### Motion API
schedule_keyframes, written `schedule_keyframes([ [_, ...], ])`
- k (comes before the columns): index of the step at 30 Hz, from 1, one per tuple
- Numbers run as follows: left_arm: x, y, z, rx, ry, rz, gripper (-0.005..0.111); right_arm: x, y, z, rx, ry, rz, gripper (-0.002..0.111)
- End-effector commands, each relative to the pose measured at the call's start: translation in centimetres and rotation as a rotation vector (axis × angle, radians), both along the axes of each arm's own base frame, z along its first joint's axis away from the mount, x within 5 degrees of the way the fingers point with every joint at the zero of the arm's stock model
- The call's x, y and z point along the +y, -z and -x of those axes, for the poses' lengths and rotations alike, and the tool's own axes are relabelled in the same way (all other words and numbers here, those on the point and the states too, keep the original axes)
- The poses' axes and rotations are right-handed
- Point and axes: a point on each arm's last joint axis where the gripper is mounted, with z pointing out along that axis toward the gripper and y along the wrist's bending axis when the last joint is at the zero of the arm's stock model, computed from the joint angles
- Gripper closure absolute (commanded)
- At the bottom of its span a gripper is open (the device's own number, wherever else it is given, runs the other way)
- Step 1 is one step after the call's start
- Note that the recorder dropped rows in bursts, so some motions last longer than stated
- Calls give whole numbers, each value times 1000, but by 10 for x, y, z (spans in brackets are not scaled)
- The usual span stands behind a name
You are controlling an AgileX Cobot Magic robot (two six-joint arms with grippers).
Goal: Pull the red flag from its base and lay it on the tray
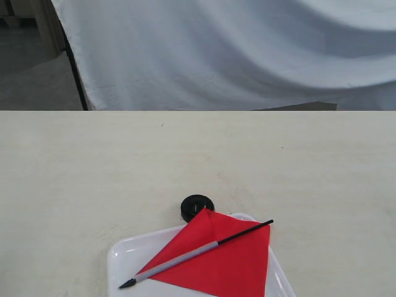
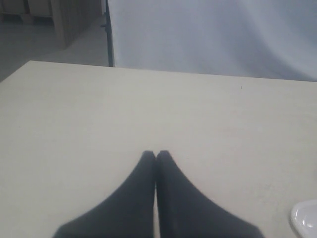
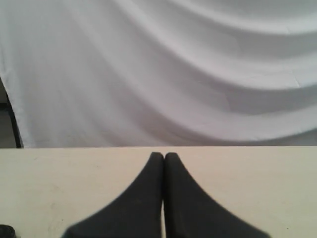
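Observation:
The red flag (image 1: 229, 257) lies flat across the white tray (image 1: 124, 257) at the near edge of the table, its grey-and-black stick (image 1: 185, 255) running diagonally with the pointed tip near the tray's left side. The round black base (image 1: 197, 206) stands on the table just behind the tray, with nothing in its hole. Neither arm shows in the exterior view. My left gripper (image 2: 156, 154) is shut and holds nothing above bare table; a tray corner (image 2: 304, 218) shows at the edge of that view. My right gripper (image 3: 164, 156) is shut with nothing in it too.
A white cloth backdrop (image 1: 235, 49) hangs behind the table's far edge. A dark sliver (image 3: 6, 231) sits at the corner of the right wrist view. The pale tabletop (image 1: 93, 167) stretches wide around the tray.

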Motion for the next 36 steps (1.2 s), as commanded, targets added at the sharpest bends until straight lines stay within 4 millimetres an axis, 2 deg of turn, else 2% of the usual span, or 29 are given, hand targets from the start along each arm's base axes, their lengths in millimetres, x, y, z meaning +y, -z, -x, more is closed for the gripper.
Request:
schedule_keyframes([
  [1,0,0,0,-2,4,-1,107,0,5,0,47,-1,47,109],
  [15,0,0,0,-2,4,-1,107,0,14,1,153,-4,7,109],
  [36,0,0,0,-2,4,-1,107,0,14,1,152,-3,-7,109],
])
